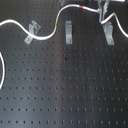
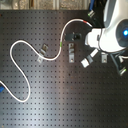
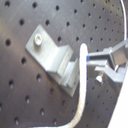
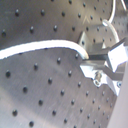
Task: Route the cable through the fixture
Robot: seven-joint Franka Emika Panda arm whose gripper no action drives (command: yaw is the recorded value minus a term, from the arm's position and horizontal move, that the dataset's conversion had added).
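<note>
up close, the claw [image 3: 92,64] pinches the cable [image 3: 80,85], whose far end runs out of frame.

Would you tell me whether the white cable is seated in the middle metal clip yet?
No. The thin white cable curves past the middle metal clip, beside it.

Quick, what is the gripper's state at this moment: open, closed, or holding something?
Gripper: closed on the cable, beside the metal fixture clip in the first wrist view.
</note>
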